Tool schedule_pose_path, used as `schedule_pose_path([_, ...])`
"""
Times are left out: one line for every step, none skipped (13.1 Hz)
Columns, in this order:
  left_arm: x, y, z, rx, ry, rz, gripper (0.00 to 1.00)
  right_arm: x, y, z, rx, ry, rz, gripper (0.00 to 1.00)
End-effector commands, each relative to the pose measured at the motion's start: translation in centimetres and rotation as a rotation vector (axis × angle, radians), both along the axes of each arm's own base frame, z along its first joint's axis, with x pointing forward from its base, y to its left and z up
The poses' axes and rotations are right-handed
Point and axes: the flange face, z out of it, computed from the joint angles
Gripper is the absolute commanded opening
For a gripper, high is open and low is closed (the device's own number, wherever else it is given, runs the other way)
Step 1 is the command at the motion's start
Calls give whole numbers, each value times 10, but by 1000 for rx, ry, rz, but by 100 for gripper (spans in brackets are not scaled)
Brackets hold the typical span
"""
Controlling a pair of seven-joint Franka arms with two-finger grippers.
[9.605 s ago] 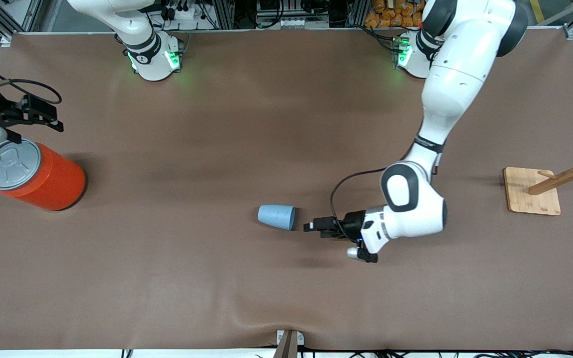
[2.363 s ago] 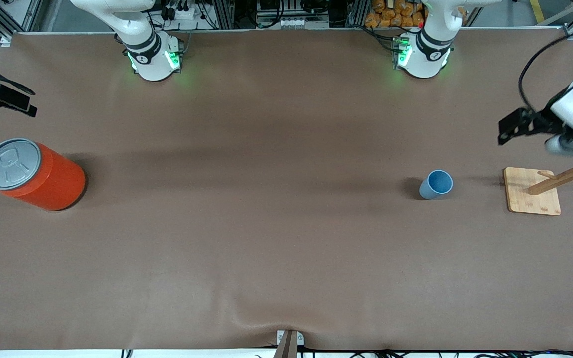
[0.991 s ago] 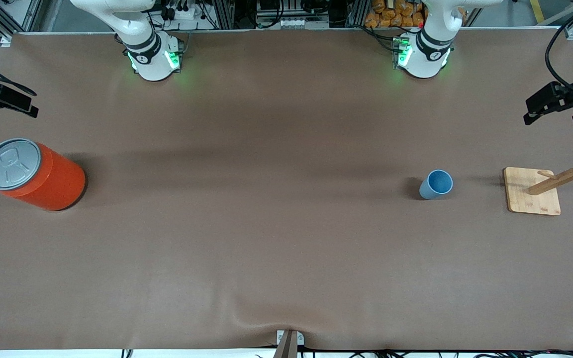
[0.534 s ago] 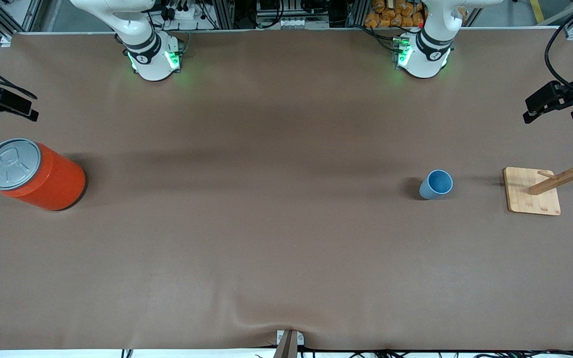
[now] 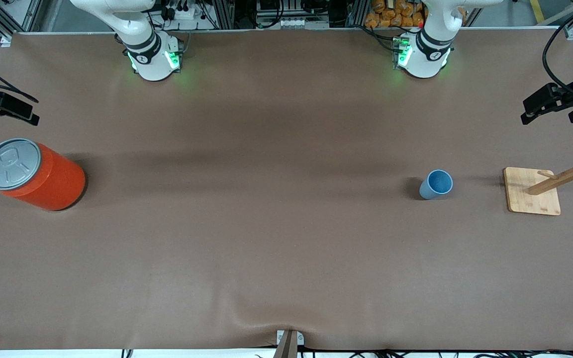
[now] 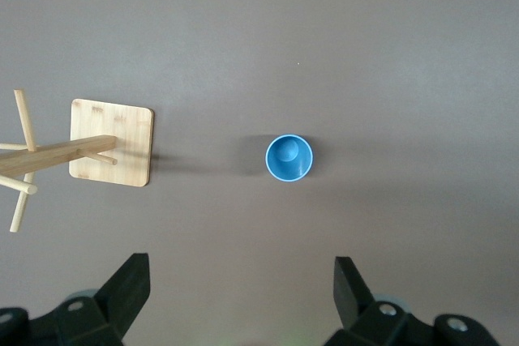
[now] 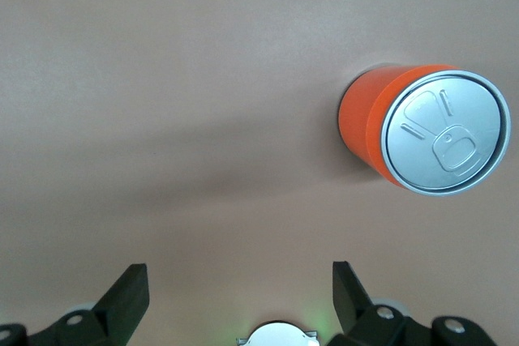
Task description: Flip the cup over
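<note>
The small light-blue cup (image 5: 435, 184) stands upright on the brown table, mouth up, beside the wooden rack's base, toward the left arm's end. It also shows in the left wrist view (image 6: 289, 158), its blue inside visible. My left gripper (image 5: 532, 110) is open and empty, high up at the left arm's end of the table, apart from the cup; in its wrist view (image 6: 242, 281) the jaws stand wide apart. My right gripper (image 5: 18, 110) is open and empty, up above the table near the orange can; its jaws stand wide apart in its wrist view (image 7: 241, 281).
A large orange can (image 5: 35, 174) with a grey pull-tab lid stands at the right arm's end, also in the right wrist view (image 7: 426, 130). A wooden peg rack (image 5: 532, 191) on a square base stands at the left arm's end, also in the left wrist view (image 6: 111, 153).
Earlier the cup lay on its side mid-table by the left gripper; now it stands upright near the rack. The left gripper has withdrawn upward to the table's end. In the last second almost nothing moved.
</note>
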Motion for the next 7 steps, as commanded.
schedule_pose_path([-2,-1,2,-2,3,-9,100,-5,0,2,-4,-9,-2,100])
schedule_pose_path([-1,-1,1,-1,5,-9,100,-5,0,2,-4,-9,-2,100])
schedule_pose_path([-2,-3,2,-1,3,-11,100,-5,0,2,-4,-9,-2,100])
schedule_pose_path([-2,-2,3,-2,2,-6,100,-5,1,2,-4,-9,0,100])
schedule_pose_path([-3,-4,3,-2,0,-6,100,-5,1,2,-4,-9,0,100])
schedule_pose_path([-2,-4,3,-1,2,-8,100,-5,1,3,-4,-10,0,100])
schedule_pose_path([-2,-4,3,-1,2,-9,100,-5,1,2,-4,-9,1,100])
